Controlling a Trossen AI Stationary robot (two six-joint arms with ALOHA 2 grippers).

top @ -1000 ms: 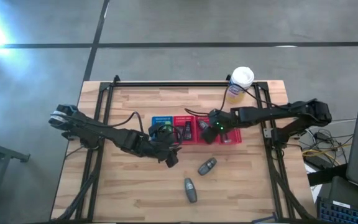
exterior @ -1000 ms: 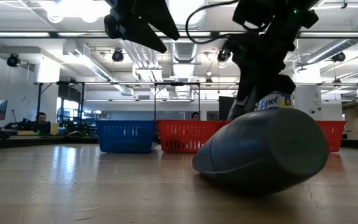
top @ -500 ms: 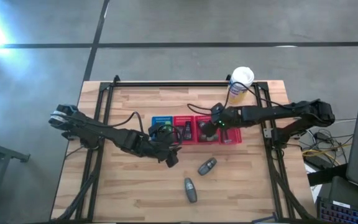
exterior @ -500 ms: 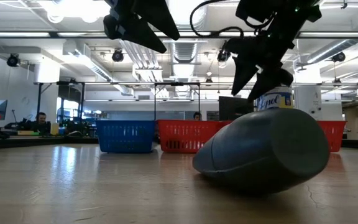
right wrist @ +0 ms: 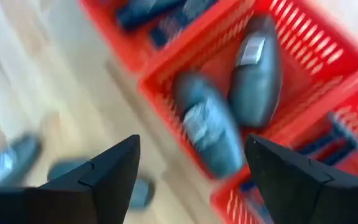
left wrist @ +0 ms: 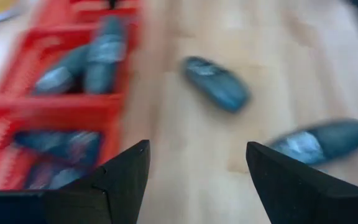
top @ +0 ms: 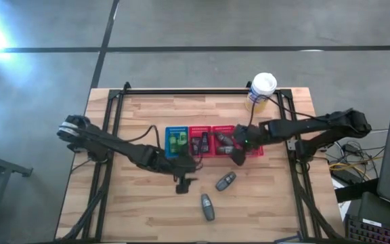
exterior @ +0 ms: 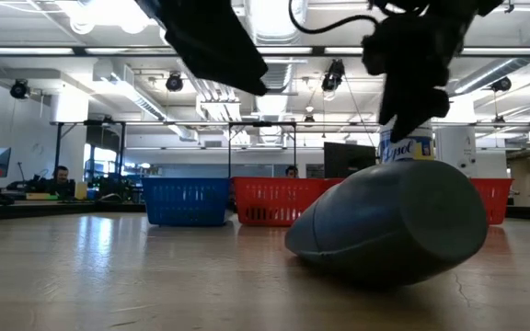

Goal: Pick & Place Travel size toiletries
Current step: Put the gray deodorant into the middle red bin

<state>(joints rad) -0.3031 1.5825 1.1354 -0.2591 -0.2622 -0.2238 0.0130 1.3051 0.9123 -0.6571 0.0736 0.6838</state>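
Two grey oval containers lie on their sides on the wood, one point(top: 226, 181) nearer the trays and one point(top: 207, 207) nearer the near edge; the low view shows one close up point(exterior: 389, 221). More grey ovals point(right wrist: 207, 127) lie in the red trays point(top: 223, 140), and green packets lie in the blue tray point(top: 176, 140). My left gripper point(top: 183, 181) hangs open just near of the blue tray, left of the loose ovals point(left wrist: 216, 83). My right gripper point(top: 237, 156) hangs open over the near rim of the red trays.
The tall yellowish canister with a white lid point(top: 262, 88) stands by the far right corner. The row of blue and red trays runs across the table's middle. A black frame rail point(top: 181, 91) borders the far edge. Bare wood lies left of and near the loose ovals.
My left gripper has moved toward the near edge, off the blue tray, whose green packets now show. My right gripper has drawn back a little toward the right over the red trays, then come toward the near edge. The two loose ovals have stayed put.
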